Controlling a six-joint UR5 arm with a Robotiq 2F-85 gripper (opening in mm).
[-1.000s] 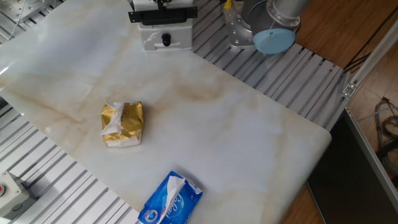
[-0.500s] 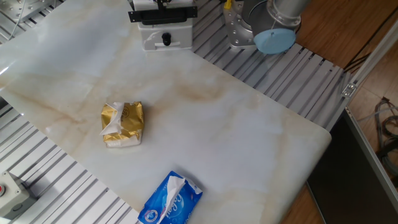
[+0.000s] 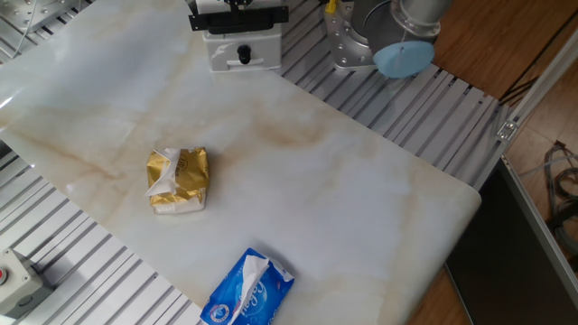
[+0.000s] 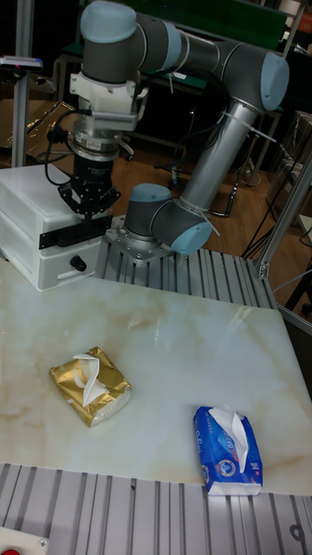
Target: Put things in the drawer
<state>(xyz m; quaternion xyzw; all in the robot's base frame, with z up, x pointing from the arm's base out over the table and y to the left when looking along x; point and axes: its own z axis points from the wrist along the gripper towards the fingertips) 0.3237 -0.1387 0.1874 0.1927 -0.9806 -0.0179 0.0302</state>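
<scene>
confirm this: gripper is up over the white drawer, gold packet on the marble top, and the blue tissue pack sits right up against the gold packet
Not quite. The blue tissue pack lies apart from the gold packet, with bare marble top between them, as the tall fixed view shows. The gripper is over the white drawer, and the gold packet lies on the marble.

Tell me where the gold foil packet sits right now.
In the fixed view the gold foil packet lies on the marble table, left of centre, between the white drawer at the far edge and the blue tissue pack at the near edge.
</scene>
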